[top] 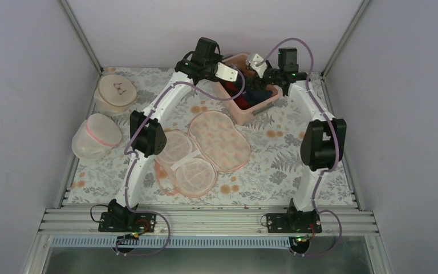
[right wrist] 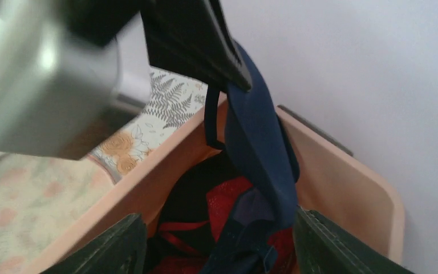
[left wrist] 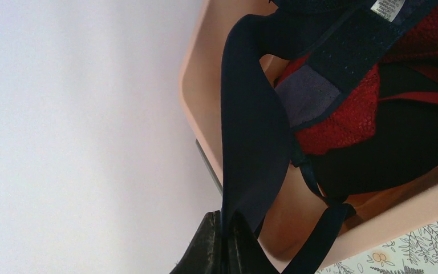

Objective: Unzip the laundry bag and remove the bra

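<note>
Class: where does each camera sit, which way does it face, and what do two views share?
Top external: above, behind the bases, facing down at the table; both arms show.
Left wrist: on the left arm, facing the pink bin; the left gripper shows, pinching the bra.
Right wrist: on the right arm, facing into the bin; the open right gripper shows.
Wrist views share bra and bin.

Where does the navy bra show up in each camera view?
Top external: bra at the far centre, lying partly in the pink bin.
Left wrist: its band runs from upper centre down to the bottom edge, in front of the bin.
Right wrist: it hangs in the centre, dropping into the bin.
Shared landmark: the pink bin.
</note>
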You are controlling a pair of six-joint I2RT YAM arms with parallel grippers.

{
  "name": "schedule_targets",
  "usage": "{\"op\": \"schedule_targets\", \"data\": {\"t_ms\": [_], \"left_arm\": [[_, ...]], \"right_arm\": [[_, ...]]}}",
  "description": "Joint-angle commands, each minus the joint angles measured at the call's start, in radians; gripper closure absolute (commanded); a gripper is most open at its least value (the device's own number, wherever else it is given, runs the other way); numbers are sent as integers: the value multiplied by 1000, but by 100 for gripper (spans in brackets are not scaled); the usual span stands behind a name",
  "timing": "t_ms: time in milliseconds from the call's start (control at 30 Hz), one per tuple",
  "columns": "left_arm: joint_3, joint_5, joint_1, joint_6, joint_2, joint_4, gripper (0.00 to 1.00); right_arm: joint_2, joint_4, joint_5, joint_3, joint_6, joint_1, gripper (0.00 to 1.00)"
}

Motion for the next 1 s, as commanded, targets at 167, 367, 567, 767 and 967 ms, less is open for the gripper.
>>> {"op": "schedule_targets", "data": {"t_ms": [167,367,567,767,967], "left_arm": [[-5,34,-1,-18,-64,-8,98],[-6,46,-2,-17,-65,-21,98],[-8,83,-2,-51,-79,-39,98],[-10,106,4,-73,-86,-35,98],[-8,120,21,-125,-99,-35,62]], "right_arm": [[116,62,108,112,-83,76,39],[173,101,184,136,-55,91,61],[177,111,175,121,-26,100,82],[169,114,175,96,-40,107,93],[172,102,98,103,65,91,97]]}}
